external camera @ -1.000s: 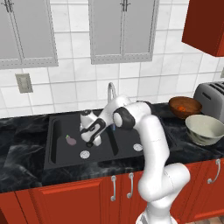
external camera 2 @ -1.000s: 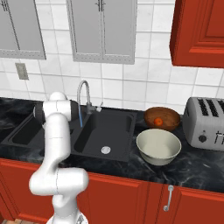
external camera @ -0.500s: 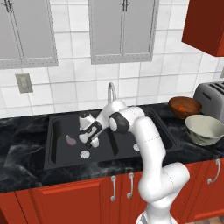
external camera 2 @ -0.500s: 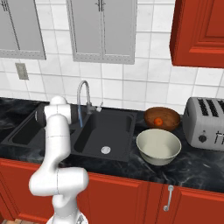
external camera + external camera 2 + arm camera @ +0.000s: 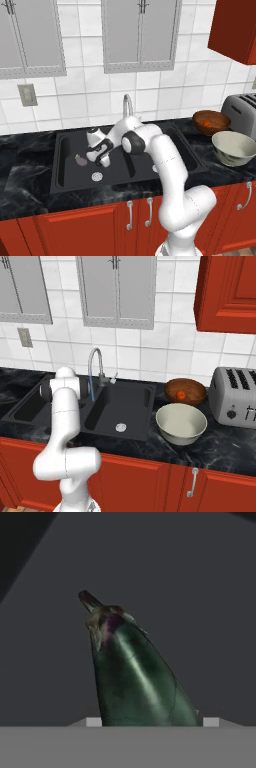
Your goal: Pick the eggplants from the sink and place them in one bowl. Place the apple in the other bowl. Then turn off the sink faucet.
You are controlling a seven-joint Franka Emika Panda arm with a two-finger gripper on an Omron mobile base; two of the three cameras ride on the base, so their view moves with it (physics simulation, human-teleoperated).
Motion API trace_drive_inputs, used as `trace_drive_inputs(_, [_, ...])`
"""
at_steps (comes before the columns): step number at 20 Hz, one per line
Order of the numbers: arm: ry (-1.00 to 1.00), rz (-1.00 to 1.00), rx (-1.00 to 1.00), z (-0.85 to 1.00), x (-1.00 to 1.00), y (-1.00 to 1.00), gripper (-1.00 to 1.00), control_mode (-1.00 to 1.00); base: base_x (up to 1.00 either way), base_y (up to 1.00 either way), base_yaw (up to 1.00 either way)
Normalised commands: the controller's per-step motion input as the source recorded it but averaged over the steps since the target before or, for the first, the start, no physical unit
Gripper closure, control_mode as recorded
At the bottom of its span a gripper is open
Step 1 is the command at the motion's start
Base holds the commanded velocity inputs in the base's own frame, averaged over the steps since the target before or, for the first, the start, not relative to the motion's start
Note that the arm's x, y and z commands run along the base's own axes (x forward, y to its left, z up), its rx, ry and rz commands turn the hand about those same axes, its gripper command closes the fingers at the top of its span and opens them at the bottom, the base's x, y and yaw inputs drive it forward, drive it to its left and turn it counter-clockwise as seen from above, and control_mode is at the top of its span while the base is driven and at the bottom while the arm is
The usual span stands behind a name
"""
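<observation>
The tool [image 5: 96, 156] is being held low inside the left basin of the sink [image 5: 65, 172], with the arm bent over the front edge so that the fingers are pointing down at the basin floor. In the hand view a dark eggplant [image 5: 135, 677] is lying straight ahead of the tool, its body running down between the two finger tips and its stem pointing away. The jaws are drawn in on either side of it, but whether they are already pressing on its skin cannot be told from these pictures. The reach is judged to be shaped this way because the vegetable is lying flat on the basin floor and has to be taken from above.

Just beside the tool, toward the basin's outer wall, the pale purple eggplant [image 5: 80, 160] is resting on the black floor, apart from the fingers. The round drain [image 5: 97, 176] is lying in front of the tool, nearer the base. The sink faucet [image 5: 128, 104] is rising behind the tool, and its arched spout is judged to be the thing most likely to be struck when the arm is lifted out. Well away to the far side of the arm, on the tabletop [image 5: 220, 443], the grey-cream bowl [image 5: 181, 423] is standing empty, and behind it the reddish-brown bowl [image 5: 185, 391] is already carrying the apple [image 5: 181, 395]. A toaster [image 5: 234, 397] is standing beyond both.
</observation>
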Motion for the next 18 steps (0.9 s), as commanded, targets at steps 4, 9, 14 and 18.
trace_drive_inputs(4, [-0.13, 0.00, 0.01, 0.44, -0.08, -0.06, 1.00, -1.00, 0.00, 0.00, 0.00])
trace_drive_inputs(9, [-0.14, 0.00, 0.00, 0.84, -0.23, -0.04, 1.00, -1.00, 0.00, 0.00, 0.00])
trace_drive_inputs(14, [-0.07, 0.00, 0.00, 0.97, -0.43, -0.09, 1.00, -1.00, 0.00, 0.00, 0.00])
trace_drive_inputs(18, [-0.03, 0.00, 0.01, 1.00, -0.38, -0.14, 1.00, -1.00, 0.00, 0.00, 0.00])
